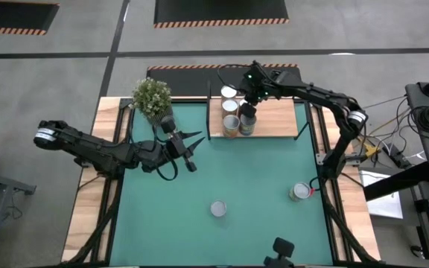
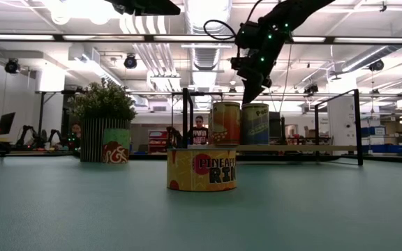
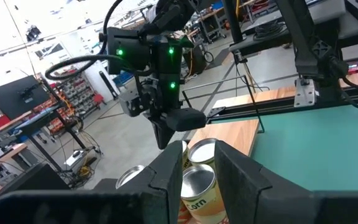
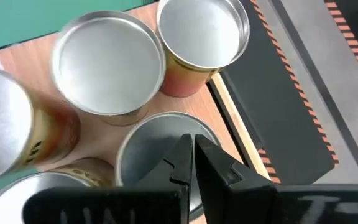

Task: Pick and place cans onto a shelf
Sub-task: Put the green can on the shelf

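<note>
Right gripper (image 1: 249, 104) hangs over the shelf (image 1: 278, 119) at 12 o'clock on the table, fingers pinched nearly together, holding nothing, directly above a can top (image 4: 166, 149) in the cluster of cans (image 1: 233, 112). Looks like a release just done, or a nudge; can't tell if it touches the lid. To do it well: lift straight up, no sideways drift, since neighbouring cans sit touching or just beside.

Left gripper (image 1: 188, 149) waits around 10 o'clock on the green mat (image 1: 259, 201), fingers spread, empty, near the potted plant (image 1: 151, 97).

Three cans remain on the mat: an upright pineapple can (image 1: 218, 209) at 6 o'clock, another (image 1: 299, 192) at 4 o'clock, also upright, and a third beside the potted plant.
</note>
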`<state>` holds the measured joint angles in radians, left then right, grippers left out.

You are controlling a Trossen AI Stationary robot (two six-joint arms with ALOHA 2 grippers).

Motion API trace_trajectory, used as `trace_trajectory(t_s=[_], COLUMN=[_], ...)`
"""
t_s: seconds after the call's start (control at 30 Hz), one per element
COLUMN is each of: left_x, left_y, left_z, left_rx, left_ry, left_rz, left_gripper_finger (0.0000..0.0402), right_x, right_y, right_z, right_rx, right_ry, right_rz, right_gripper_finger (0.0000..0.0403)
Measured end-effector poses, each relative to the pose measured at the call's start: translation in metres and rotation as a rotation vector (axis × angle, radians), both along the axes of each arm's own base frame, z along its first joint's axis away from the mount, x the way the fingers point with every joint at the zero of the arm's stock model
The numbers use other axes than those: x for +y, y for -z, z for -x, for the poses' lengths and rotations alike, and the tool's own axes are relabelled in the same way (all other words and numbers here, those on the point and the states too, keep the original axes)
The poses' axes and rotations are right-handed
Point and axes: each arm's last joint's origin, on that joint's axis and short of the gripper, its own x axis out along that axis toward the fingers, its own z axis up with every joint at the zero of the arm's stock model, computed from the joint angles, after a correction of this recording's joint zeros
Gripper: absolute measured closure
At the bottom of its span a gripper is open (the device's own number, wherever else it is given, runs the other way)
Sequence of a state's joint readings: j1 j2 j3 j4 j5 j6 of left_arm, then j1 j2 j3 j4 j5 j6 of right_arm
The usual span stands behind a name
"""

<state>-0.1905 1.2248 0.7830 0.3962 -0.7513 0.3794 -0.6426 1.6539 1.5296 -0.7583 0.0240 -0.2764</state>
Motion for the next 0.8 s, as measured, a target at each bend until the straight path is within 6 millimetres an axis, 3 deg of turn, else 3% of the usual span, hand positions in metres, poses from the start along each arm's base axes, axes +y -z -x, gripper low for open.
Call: trace_trajectory(t_s=[0.17,0.3,0.43,0.57,0.8], left_x=[0.0,0.0,0.0,0.0,0.001], left_y=[0.001,0.003,0.009,0.018,0.036], left_z=[0.0,0.0,0.001,0.003,0.01], left_rx=[0.011,0.039,0.097,0.177,0.32], left_ry=[0.0,0.0,0.0,-0.005,-0.03], left_rz=[-0.002,-0.008,-0.015,0.009,0.082], left_gripper_finger=[0.0327,0.0327,0.0327,0.0327,0.0327], right_x=[0.017,0.045,0.083,0.125,0.192], right_y=[-0.017,-0.041,-0.052,-0.055,-0.037], right_z=[0.001,0.001,0.0,0.007,0.028], right_rx=[-0.038,-0.117,-0.209,-0.311,-0.48], right_ry=[-0.04,-0.101,-0.195,-0.296,-0.499], right_rz=[0.025,0.068,0.109,0.131,0.165], right_gripper_finger=[0.0394,0.0394,0.0394,0.0394,0.0394])
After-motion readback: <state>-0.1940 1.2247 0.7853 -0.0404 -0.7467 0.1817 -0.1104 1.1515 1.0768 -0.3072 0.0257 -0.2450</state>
